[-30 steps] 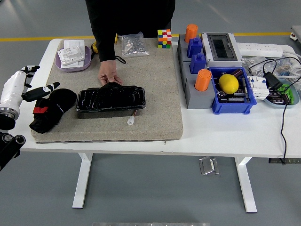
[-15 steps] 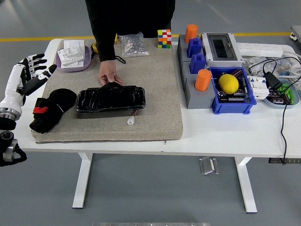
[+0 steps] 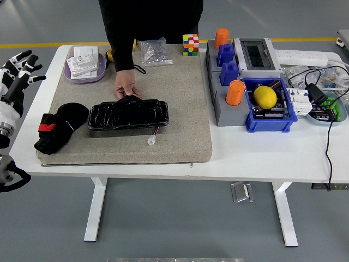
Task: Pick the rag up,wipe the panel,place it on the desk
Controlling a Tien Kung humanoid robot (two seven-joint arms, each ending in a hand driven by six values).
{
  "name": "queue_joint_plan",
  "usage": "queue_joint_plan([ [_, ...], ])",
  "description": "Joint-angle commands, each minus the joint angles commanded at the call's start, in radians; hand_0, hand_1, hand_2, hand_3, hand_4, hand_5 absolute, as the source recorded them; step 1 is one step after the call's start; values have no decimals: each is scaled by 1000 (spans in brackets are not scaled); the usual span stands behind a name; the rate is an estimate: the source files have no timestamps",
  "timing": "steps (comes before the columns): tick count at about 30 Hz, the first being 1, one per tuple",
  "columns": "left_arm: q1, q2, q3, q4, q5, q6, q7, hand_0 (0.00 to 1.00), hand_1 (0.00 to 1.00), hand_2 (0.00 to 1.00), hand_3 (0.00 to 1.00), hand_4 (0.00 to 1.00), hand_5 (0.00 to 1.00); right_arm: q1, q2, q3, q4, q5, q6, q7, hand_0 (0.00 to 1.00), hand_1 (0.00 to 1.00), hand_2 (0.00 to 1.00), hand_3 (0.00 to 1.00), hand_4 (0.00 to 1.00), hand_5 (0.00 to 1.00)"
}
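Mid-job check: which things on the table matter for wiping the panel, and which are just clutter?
Job:
black rag, lying on the grey mat
black panel, steadied by a person's hand
left hand, open, off the table's left edge

Clutter:
puzzle cube
lemon in the blue bin
orange cylinders
bag of screws

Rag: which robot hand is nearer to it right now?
Left. The left hand hangs open off the table's left edge, up and left of the black rag, not touching it. The right hand is out of view.
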Motion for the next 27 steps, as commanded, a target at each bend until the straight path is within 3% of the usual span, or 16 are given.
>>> queue_joint_plan([
  [27,26,3,14,-18,-25,-4,-7,494,676,718,665,848,453,7,-1,11,0,-44,6,-10,726,559,665,576,998,417],
])
